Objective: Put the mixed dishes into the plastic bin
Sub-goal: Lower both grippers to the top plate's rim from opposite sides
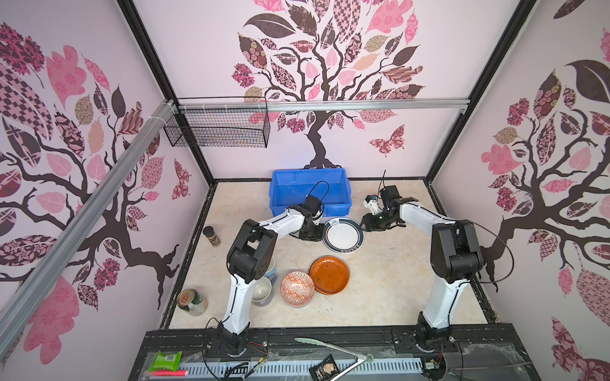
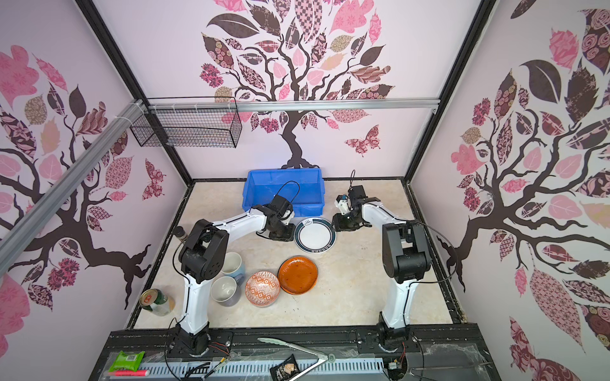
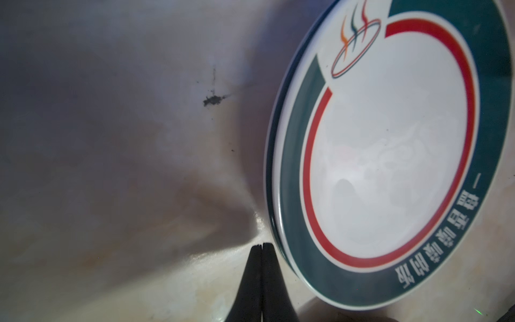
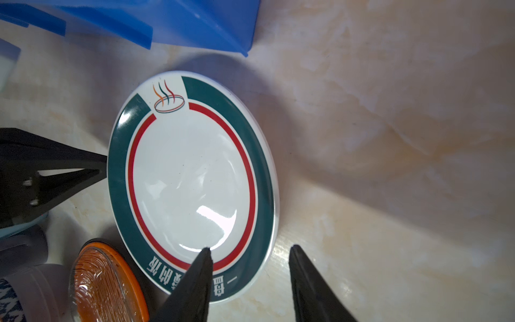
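Your white plate (image 4: pixel 192 178), dark-green rim and red inner ring, lies between the end effectors: left end effector (image 3: pixel 262 246) closed empty beside its edge, right end effector (image 4: pixel 250 251) half open astride the rim

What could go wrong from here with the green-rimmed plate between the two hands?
1. The left hand is shut, with its narrow tips at the edge of the green-rimmed plate. If it serves as a brace, the plate may slide past them.
2. The right hand stands open astride the opposite rim. A pinch on that glossy, shallow rim could slip.
3. The blue bin sits close behind, so a tilted plate might catch its wall.
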Action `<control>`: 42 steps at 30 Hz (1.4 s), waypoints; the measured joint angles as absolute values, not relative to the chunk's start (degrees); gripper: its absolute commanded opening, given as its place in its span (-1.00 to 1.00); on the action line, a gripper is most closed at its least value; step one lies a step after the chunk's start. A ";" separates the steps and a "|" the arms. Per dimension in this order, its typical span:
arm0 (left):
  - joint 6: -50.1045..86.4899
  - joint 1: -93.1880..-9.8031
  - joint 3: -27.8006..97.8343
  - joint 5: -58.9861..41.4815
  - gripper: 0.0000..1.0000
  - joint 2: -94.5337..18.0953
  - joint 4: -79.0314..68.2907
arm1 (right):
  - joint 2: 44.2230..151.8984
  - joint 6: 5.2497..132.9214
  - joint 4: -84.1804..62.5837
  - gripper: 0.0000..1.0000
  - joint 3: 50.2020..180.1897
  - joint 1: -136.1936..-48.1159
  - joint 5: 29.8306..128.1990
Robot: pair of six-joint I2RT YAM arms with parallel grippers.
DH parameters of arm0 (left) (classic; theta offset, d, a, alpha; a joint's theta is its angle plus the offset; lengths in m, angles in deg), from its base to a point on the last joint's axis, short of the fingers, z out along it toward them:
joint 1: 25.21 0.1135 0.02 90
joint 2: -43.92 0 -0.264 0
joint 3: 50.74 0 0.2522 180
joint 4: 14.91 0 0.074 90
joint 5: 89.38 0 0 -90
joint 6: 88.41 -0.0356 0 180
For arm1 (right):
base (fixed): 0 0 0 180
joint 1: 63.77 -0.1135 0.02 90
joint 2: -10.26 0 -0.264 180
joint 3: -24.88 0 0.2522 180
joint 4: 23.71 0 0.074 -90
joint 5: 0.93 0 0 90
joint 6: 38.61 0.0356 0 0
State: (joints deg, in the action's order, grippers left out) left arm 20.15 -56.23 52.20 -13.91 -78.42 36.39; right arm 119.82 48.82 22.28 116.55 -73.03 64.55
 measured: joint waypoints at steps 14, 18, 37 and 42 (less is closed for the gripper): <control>20.66 -57.35 55.61 -11.92 -1.00 -79.78 39.16 | 121.85 48.38 22.21 0.02 116.57 -72.98 64.99; 20.66 -57.35 55.61 -11.22 -1.00 -79.78 39.82 | 121.85 48.36 22.08 0.11 116.57 -72.68 65.04; 21.29 -57.37 56.71 -12.40 -0.78 -77.13 38.53 | 121.85 48.40 22.08 0.29 116.55 -72.31 65.01; 21.42 -57.37 56.71 -13.31 -0.80 -77.13 38.33 | 121.85 48.32 22.13 0.42 116.55 -72.31 64.99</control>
